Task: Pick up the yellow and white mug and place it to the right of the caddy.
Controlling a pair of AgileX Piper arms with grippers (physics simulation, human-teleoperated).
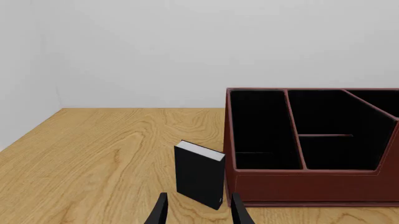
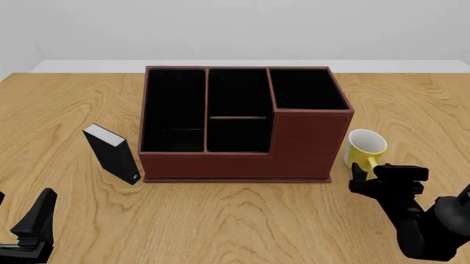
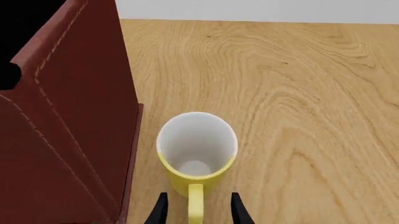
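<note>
The yellow and white mug (image 2: pixel 365 146) stands upright on the table just right of the reddish-brown caddy (image 2: pixel 242 148), its handle toward me. My right gripper (image 2: pixel 365 177) is open at table height, its fingers on either side of the mug's handle with a gap on each side. In the right wrist view the mug (image 3: pixel 196 154) shows its white inside, the handle lies between the fingers of the right gripper (image 3: pixel 198 212), and the caddy's wall (image 3: pixel 68 116) is close beside it. My left gripper (image 2: pixel 21 208) is open and empty at the near left.
A small black book-like block (image 2: pixel 114 154) stands upright just left of the caddy. In the left wrist view it (image 1: pixel 199 172) is right in front of the left gripper (image 1: pixel 198 215), next to the caddy (image 1: pixel 311 184). Bare wooden table (image 2: pixel 411 104) lies to the left.
</note>
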